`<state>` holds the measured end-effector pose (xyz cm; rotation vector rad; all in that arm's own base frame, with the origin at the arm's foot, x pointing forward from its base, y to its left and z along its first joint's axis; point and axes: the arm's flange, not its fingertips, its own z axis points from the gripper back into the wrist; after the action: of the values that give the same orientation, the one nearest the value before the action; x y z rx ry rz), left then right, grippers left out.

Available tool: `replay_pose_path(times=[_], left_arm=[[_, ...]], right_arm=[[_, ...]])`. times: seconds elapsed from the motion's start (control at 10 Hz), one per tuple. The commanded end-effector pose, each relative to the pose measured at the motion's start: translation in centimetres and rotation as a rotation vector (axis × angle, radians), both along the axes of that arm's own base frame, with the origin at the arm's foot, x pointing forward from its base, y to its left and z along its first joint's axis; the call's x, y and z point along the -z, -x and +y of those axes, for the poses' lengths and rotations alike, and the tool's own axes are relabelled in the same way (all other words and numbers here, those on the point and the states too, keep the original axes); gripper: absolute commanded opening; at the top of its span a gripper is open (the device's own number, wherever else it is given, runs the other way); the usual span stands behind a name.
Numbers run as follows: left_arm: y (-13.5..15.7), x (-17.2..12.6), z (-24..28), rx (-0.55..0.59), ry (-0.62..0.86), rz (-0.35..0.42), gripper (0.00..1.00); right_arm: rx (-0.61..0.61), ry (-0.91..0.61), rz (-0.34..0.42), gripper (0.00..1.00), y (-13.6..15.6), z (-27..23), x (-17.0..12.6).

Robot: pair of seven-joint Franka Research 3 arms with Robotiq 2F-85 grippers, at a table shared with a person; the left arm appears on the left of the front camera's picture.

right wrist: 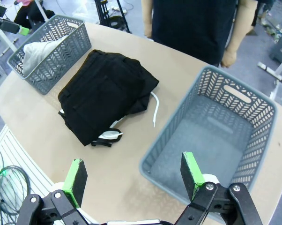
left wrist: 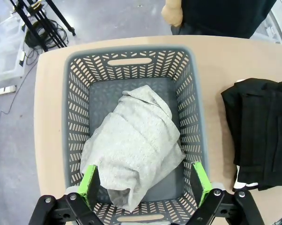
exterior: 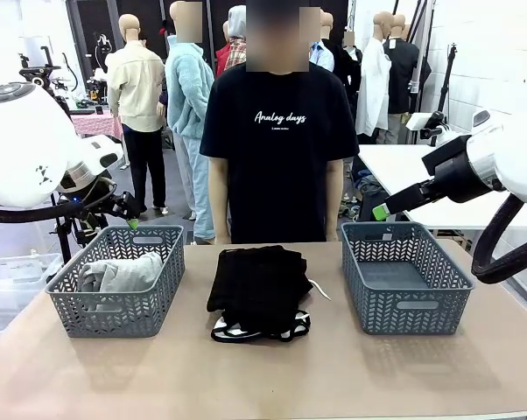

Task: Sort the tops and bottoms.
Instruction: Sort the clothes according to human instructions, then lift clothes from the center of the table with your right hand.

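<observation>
L tool (left wrist: 144,183): fingers spread wide, nothing clamped, hanging over the L basket (left wrist: 73,117). Directly under it, between the two green pads (left wrist: 88,182), lies the grey knit top (left wrist: 131,140), crumpled on the basket floor. The pads look clear of the fabric, tho that's hard to be sure of from this angle. Off to one side of that tool, on the tabletop (left wrist: 211,61) outside the basket, are the black bottoms (left wrist: 258,131), folded in a stack.

R tool (right wrist: 131,176): fingers also apart, holding nothing, above the tabletop. The R basket (right wrist: 216,89) sits just ahead of one pad and the black stack ahead of the other, w/ white shorts (right wrist: 110,136) (black piping) poking out underneath and a white drawstring (right wrist: 155,110) trailing toward the basket. A person (right wrist: 192,23) stands beyond, at the far edge.
</observation>
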<state>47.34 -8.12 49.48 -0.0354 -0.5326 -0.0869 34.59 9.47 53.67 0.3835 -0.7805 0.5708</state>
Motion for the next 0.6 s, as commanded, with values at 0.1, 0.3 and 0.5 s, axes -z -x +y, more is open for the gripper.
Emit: replay_pose_path(times=[0.1,0.3,0.5], left_arm=[[-0.13,-0.03,0.15,0.002,-0.005,-0.002,1.00],[-0.13,-0.03,0.15,0.002,-0.005,-0.002,1.00],[-0.13,-0.03,0.15,0.002,-0.005,-0.002,1.00]], right_arm=[[-0.007,-0.024,0.008,1.00,-0.16,0.09,0.15],[-0.007,-0.024,0.008,1.00,-0.16,0.09,0.15],[-0.007,-0.024,0.008,1.00,-0.16,0.09,0.15]])
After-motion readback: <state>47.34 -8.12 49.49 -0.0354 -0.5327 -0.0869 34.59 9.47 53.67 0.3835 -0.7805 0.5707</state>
